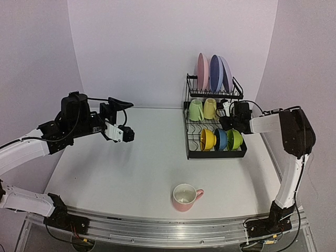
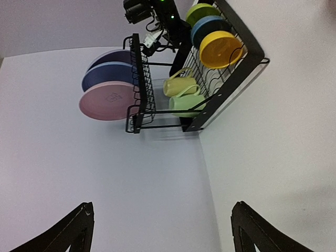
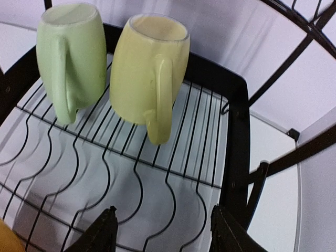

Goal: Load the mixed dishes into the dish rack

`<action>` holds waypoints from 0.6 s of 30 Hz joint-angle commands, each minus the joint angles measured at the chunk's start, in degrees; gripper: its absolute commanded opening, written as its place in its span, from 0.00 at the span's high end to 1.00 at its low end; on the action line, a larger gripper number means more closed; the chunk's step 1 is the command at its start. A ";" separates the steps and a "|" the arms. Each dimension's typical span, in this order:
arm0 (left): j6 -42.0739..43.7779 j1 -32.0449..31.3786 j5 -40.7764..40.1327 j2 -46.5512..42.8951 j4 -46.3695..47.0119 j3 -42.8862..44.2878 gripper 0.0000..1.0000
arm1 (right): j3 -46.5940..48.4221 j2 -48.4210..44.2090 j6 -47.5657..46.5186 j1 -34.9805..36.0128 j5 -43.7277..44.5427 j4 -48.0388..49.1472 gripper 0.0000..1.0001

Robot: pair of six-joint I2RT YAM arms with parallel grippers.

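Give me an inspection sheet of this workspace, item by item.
Surface: white table, carrying the rack and one mug.
Job's things: dish rack at far right. The pink plate, blue plate and lilac plate stand on its upper shelf. The pale green mug, yellow mug, yellow bowl, blue bowl and green bowl are in the lower tray. The pink mug is upright on the table, not loaded.
Clutter: nothing seen.
Tools: left tool open, empty, above the table. Right tool open, empty, over the lower tray near the yellow mug.
Cables: black cables along the arms.
Surroundings: plain pale walls; metal rail at near edge.
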 commanded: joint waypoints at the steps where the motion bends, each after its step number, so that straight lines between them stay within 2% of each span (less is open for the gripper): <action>1: -16.56 -2.05 2.47 1.17 -12.08 5.49 0.10 | -4.38 -9.58 0.35 -0.06 -0.08 -1.90 0.36; 5: -35.17 -4.02 9.23 6.54 -22.26 11.40 0.11 | -6.55 -15.66 2.39 -0.06 -1.52 -8.66 0.17; 6: -38.99 -4.69 11.33 8.08 -24.05 12.80 0.11 | -7.08 -17.05 2.70 0.00 -2.03 -9.84 0.15; 12: -53.08 -8.99 18.75 16.72 -27.50 19.69 0.12 | -7.69 -24.83 4.30 0.06 -3.14 -17.01 0.14; 18: -64.31 -16.18 20.54 26.64 -28.58 26.62 0.12 | -3.58 -35.24 13.47 0.34 -6.00 -35.38 0.11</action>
